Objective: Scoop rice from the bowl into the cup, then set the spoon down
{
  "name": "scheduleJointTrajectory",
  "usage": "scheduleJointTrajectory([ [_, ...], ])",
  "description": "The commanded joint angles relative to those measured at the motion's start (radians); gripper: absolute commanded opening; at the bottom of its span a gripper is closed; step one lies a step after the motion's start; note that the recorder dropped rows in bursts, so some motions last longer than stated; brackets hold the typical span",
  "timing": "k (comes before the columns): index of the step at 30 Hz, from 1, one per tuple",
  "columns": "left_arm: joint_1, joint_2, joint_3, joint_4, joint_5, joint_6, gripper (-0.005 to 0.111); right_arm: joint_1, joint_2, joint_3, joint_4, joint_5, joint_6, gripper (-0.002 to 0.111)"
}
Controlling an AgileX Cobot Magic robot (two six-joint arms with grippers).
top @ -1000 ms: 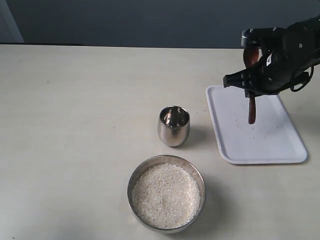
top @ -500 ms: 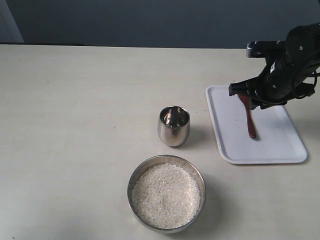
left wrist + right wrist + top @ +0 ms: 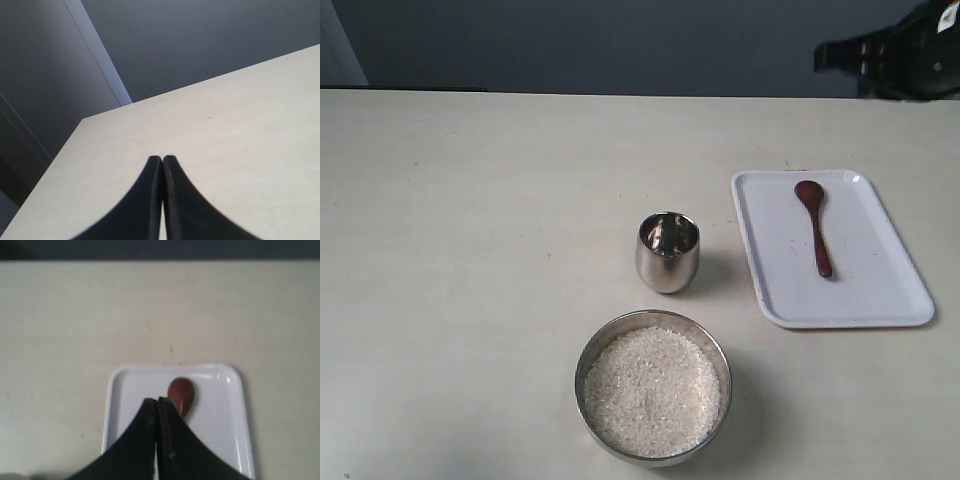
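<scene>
Wooden spoon (image 3: 815, 225) lies flat on the white tray (image 3: 875, 270) near the right edge of the table (image 3: 470, 250). Right gripper (image 3: 156, 402) jaws closed, empty, clear of it. Left gripper (image 3: 161, 159) jaws closed, empty.

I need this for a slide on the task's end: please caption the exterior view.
Wooden spoon lying flat on the white tray, apart from the steel cup and the bowl full of rice.

Right gripper (image 3: 156, 402): jaws pressed together, hanging above white tray (image 3: 220, 410). Spoon (image 3: 181, 392) head lies in the tray just past the tips, handle hidden behind them. Pale table (image 3: 75, 315) all round.
</scene>
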Motion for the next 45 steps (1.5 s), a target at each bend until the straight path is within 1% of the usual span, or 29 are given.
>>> scheduleJointTrajectory([
  [1, -0.006, -0.005, -0.002, -0.004, -0.003, -0.006, 0.0, -0.046, -0.108, 0.053, 0.002, -0.105, 0.006, -0.001],
  [3, -0.006, -0.005, -0.002, -0.004, -0.003, -0.006, 0.0, -0.046, -0.191, 0.187, 0.004, -0.252, 0.011, -0.001],
  [5, -0.006, -0.005, -0.002, -0.004, -0.003, -0.006, 0.0, -0.046, -0.309, 0.348, 0.005, -0.462, 0.011, -0.001],
  [7, -0.006, -0.005, -0.002, -0.004, -0.003, -0.006, 0.0, -0.046, -0.375, 0.42, 0.005, -0.557, 0.005, -0.001],
  [8, -0.006, -0.005, -0.002, -0.003, -0.006, -0.006, 0.0, -0.046, -0.415, 0.449, 0.003, -0.574, 0.005, -0.001],
  [12, -0.006, -0.005, -0.002, -0.006, -0.006, -0.006, 0.0, -0.046, -0.47, 0.454, 0.005, -0.536, 0.004, -0.001],
  [18, -0.006, -0.005, -0.002, -0.006, -0.006, -0.006, 0.0, -0.046, -0.469, 0.454, 0.008, -0.527, 0.004, -0.001],
  [21, -0.006, -0.005, -0.002, -0.006, -0.006, -0.006, 0.0, -0.046, -0.471, 0.452, -0.06, -0.553, -0.021, -0.001],
  [22, -0.006, -0.005, -0.002, -0.006, -0.006, -0.006, 0.0, -0.047, -0.49, 0.454, -0.108, -0.509, -0.023, -0.001],
  [24, -0.006, -0.005, -0.002, -0.006, -0.006, -0.006, 0.0, -0.071, -0.526, 0.475, -0.135, -0.394, -0.023, -0.001],
  [26, -0.006, -0.005, -0.002, -0.006, -0.006, -0.006, 0.0, -0.132, -0.585, 0.53, -0.131, -0.309, -0.023, -0.001],
  [27, -0.006, -0.005, -0.002, -0.006, -0.006, -0.006, 0.0, -0.208, -0.658, 0.614, -0.129, -0.316, -0.019, -0.001],
  [31, -0.006, -0.005, -0.002, -0.006, -0.006, -0.006, 0.0, -0.316, -0.827, 0.785, -0.129, -0.458, -0.019, -0.001],
  [32, -0.006, -0.005, -0.002, -0.006, -0.006, -0.006, 0.0, -0.346, -0.928, 0.854, -0.129, -0.495, -0.019, -0.001],
  [36, -0.006, -0.005, -0.002, -0.006, -0.006, -0.006, 0.0, -0.355, -1.078, 0.982, -0.122, -0.49, -0.015, -0.001],
  [38, -0.006, -0.005, -0.002, -0.006, -0.006, -0.006, 0.0, -0.355, -1.141, 1.031, -0.089, -0.483, -0.015, -0.001],
  [41, -0.006, -0.005, -0.002, -0.006, -0.006, -0.006, 0.0, -0.355, -1.183, 1.068, -0.043, -0.421, -0.014, -0.001],
  [45, -0.006, -0.005, -0.002, -0.006, -0.006, -0.006, 0.0, -0.343, -1.199, 1.088, -0.039, -0.371, -0.014, -0.001],
])
